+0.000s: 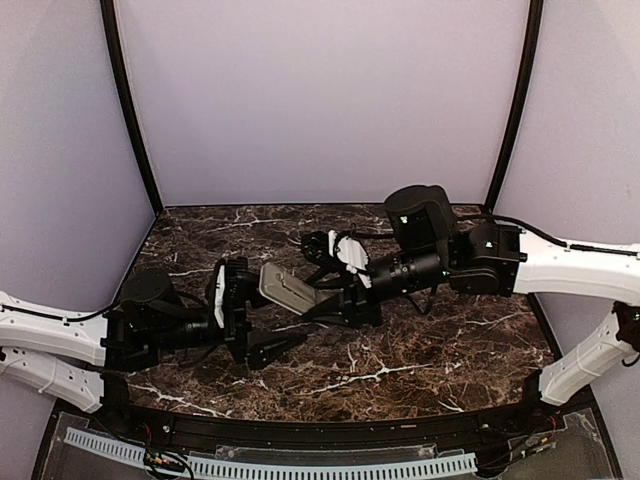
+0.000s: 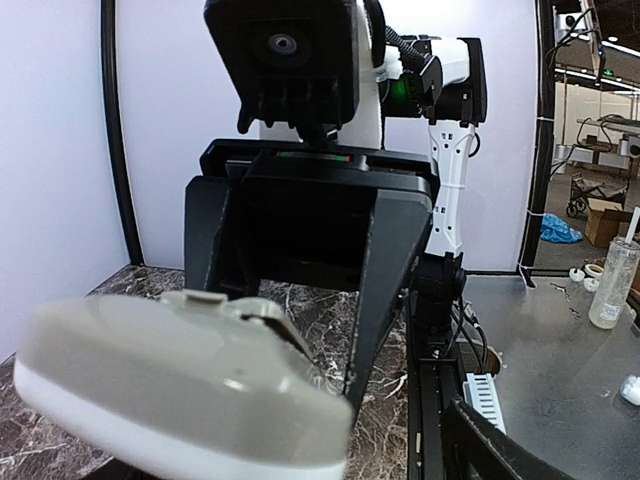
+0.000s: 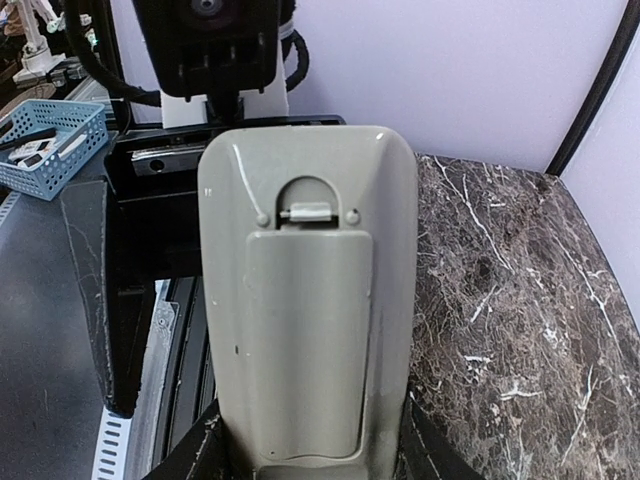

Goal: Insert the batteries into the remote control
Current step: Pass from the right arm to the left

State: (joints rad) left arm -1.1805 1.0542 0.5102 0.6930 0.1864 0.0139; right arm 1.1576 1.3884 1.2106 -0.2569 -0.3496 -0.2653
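Step in hand: opening the battery bay. The right pincer (image 1: 338, 303) grasps the remote control (image 3: 308, 300), back up above the counter (image 1: 450, 350) centre, cover (image 3: 305, 340) fitted. The left pincer (image 1: 262, 325) stands released at its 8 o'clock. Next move: close the left pincer on the remote. No batteries are visible.

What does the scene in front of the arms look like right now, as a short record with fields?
remote control: held above the table, greyish back facing up
battery cover: in place on the remote's back
right tool: shut on one end of the remote
left tool: open, at the remote's other end
batteries: none in view
table: dark marbled top
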